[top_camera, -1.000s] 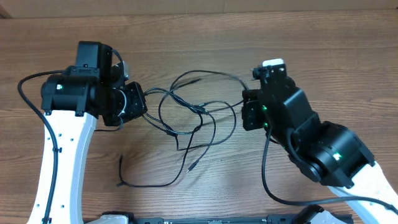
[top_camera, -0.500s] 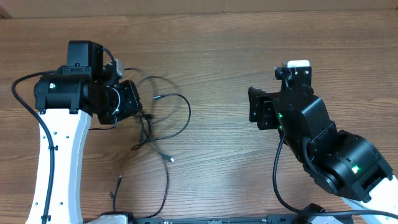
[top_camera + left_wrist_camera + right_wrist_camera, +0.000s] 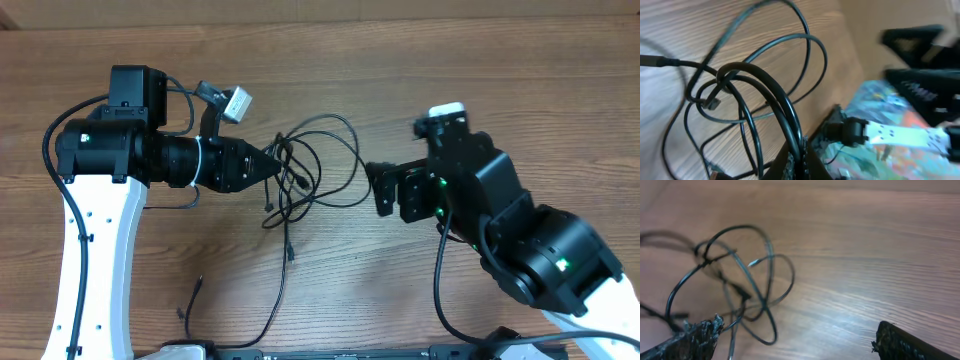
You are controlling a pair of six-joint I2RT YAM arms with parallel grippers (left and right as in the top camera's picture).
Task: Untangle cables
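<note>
- The cables (image 3: 312,172) lie as a loose knot of loops near the middle of the table (image 3: 420,60), a little toward the left arm's side. One strand trails off toward the edge by the arm bases.
- We read the left gripper (image 3: 272,166) as the anchor. It slants downward and points at the knot's left side, so the bundle is held fast while the other arm works a strand out.
- Its jaws are closed on the cables. In the left wrist view a strand runs straight into its grip, with loops fanning out beyond.
- The right gripper (image 3: 382,190) faces the knot from the right, near it but apart, touching nothing.
- Its jaws stand wide and empty. In the right wrist view its fingertips (image 3: 697,336) sit at the two lower corners, with the loops ahead and toward the left one.
- We judge that this wide stance lets it close over one loop and pull away from the anchor.
</note>
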